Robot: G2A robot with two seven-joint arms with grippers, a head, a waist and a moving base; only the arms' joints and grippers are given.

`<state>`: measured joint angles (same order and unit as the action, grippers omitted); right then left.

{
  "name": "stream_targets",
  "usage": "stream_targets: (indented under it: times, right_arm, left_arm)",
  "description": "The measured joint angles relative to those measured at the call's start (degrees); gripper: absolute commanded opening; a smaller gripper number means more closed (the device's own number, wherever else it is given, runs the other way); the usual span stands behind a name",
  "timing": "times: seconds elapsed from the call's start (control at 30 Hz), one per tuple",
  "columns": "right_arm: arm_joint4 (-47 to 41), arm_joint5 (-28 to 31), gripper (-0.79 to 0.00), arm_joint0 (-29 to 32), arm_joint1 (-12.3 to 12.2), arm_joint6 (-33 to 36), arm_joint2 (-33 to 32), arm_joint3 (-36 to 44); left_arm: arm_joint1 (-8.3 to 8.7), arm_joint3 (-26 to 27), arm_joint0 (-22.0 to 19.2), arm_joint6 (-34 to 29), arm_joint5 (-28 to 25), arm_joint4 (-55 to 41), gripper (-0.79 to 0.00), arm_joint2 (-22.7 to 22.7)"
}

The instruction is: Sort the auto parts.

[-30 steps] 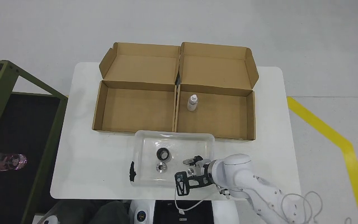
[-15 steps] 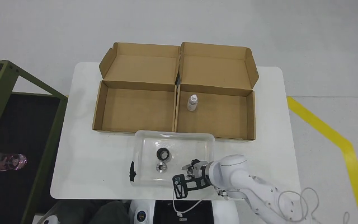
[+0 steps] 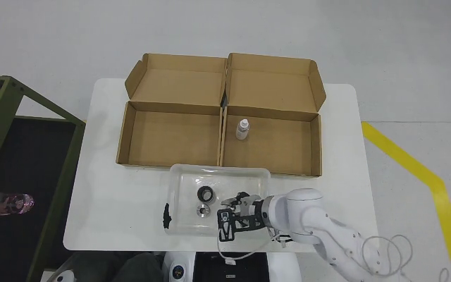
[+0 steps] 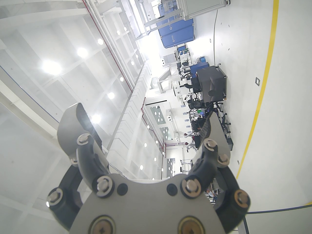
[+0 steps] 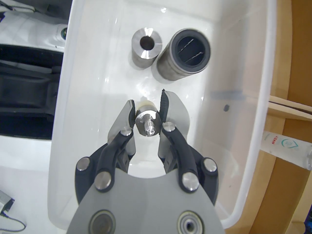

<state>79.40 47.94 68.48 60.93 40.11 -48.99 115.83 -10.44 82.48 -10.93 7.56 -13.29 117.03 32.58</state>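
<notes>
You are watching the right gripper (image 3: 224, 222) hanging over the clear tray's (image 3: 218, 167) near side, 2 metal parts (image 3: 206, 192) lying just beside it.

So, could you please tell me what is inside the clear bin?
A bored steel bushing, a larger dark-lined sleeve beside it, and a small studded part between the jaws of the right gripper. The bin floor under that gripper is hidden.

The right arm (image 3: 313, 217) is smooth, rounded and white. The right gripper (image 5: 146, 109) and left gripper (image 4: 141, 118) share grey metal plates, black linkages, silver screws and ridged black pads (image 5: 164, 103).
</notes>
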Motion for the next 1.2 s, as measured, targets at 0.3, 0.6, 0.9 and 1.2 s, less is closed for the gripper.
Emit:
stream_targets:
  times: [0.3, 0.6, 0.9, 1.2]
  right_arm:
    - [0.71, -4.15, -0.785, 3.18, -0.96, -14.74, -6.58, 1.12]
    - [-0.20, -4.80, -0.785, 6.03, -1.71, -25.31, -11.71, 2.61]
    - [-3.01, -4.33, -0.785, 7.05, -2.10, -29.73, -15.15, 4.31]
    - [-4.93, -4.69, -0.785, 6.86, -2.23, -31.45, -17.25, 4.48]
  left_arm:
    - [0.00, 0.00, 0.00, 0.00, 0.00, 0.00, 0.000, 0.00]
    - [0.00, 0.00, 0.00, 0.00, 0.00, 0.00, 0.000, 0.00]
    - [0.00, 0.00, 0.00, 0.00, 0.00, 0.00, 0.000, 0.00]
    - [0.00, 0.00, 0.00, 0.00, 0.00, 0.00, 0.000, 0.00]
